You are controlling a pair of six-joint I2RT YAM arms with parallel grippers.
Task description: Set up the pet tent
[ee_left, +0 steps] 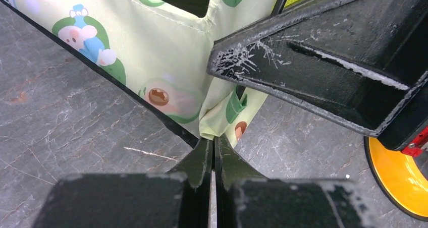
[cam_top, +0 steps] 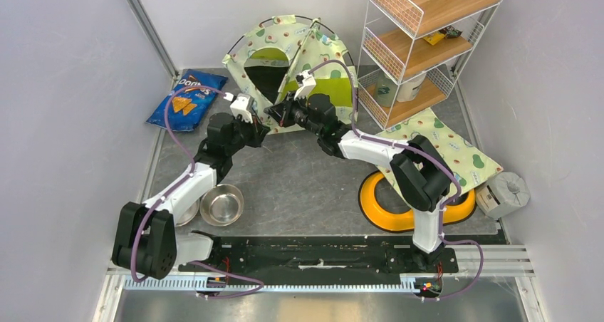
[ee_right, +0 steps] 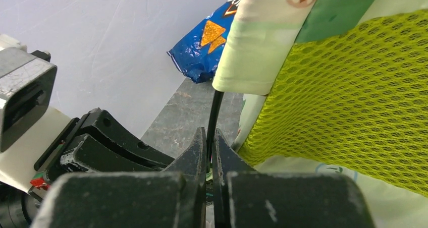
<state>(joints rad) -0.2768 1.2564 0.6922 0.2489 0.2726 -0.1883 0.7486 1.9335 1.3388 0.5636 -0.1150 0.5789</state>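
The pet tent (cam_top: 288, 48) stands at the back of the table, pale green with avocado print, dark round doorway and lime mesh lining (ee_right: 343, 92). My left gripper (cam_top: 262, 126) is shut on the tent's front bottom corner fabric (ee_left: 214, 129). My right gripper (cam_top: 276, 114) is shut on a thin black pole (ee_right: 214, 114) that comes out of the tent's fabric sleeve, right above the same corner. The right gripper's body (ee_left: 328, 61) shows close over the left gripper in the left wrist view. The tent's printed front panel (ee_left: 151, 51) fills the upper left of that view.
A blue Doritos bag (cam_top: 186, 99) lies left of the tent. A wire shelf (cam_top: 420, 37) stands at the back right. The matching flat mat (cam_top: 441, 147) lies by it, over a yellow ring bowl (cam_top: 388, 211). Two steel bowls (cam_top: 221, 204) sit front left. A grey roll (cam_top: 507, 192) is far right.
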